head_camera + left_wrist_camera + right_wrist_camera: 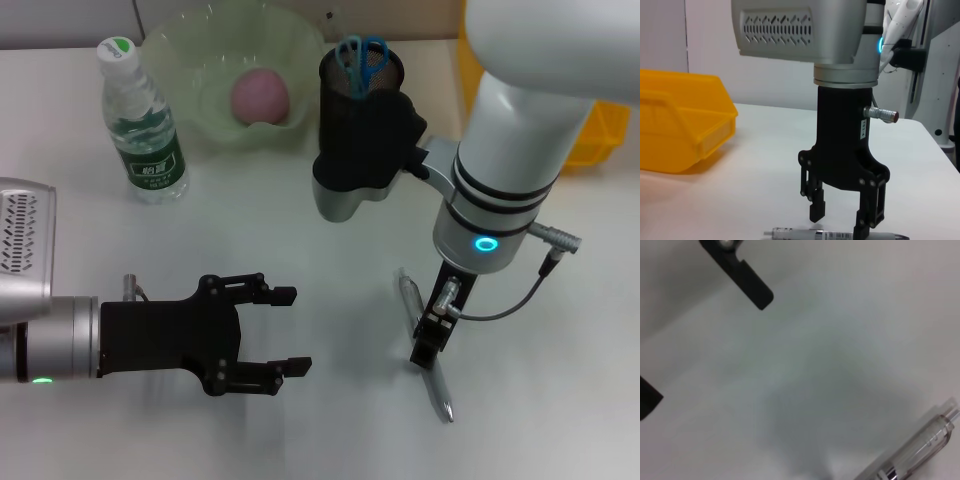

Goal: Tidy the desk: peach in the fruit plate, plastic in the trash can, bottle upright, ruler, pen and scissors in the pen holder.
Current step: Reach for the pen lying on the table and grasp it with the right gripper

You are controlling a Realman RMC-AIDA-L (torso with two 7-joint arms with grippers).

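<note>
- Right gripper points straight down at about 4 o'clock on the white desk, its black fingers spread in line with the pen; from the left wrist view the fingertips sit spaced along the length of the barrel, not clamped on it.
- Pen lies flat on the desk, running from roughly 12 toward 6 o'clock beneath that gripper, with its tip nearest the desk's front edge.
- Left gripper hovers at about 8 o'clock, held sideways with jaws wide apart and nothing between them, well apart from the pen.
- Peach rests inside the pale green fruit plate at 12 o'clock.
- Scissors, blue-handled, stand in the black mesh pen holder, just beside the plate at about 1 o'clock.
- Bottle stands upright at 10 o'clock, green label facing out, near the plate.
- Yellow bin sits at 2 o'clock, partly hidden behind the right arm.
</note>
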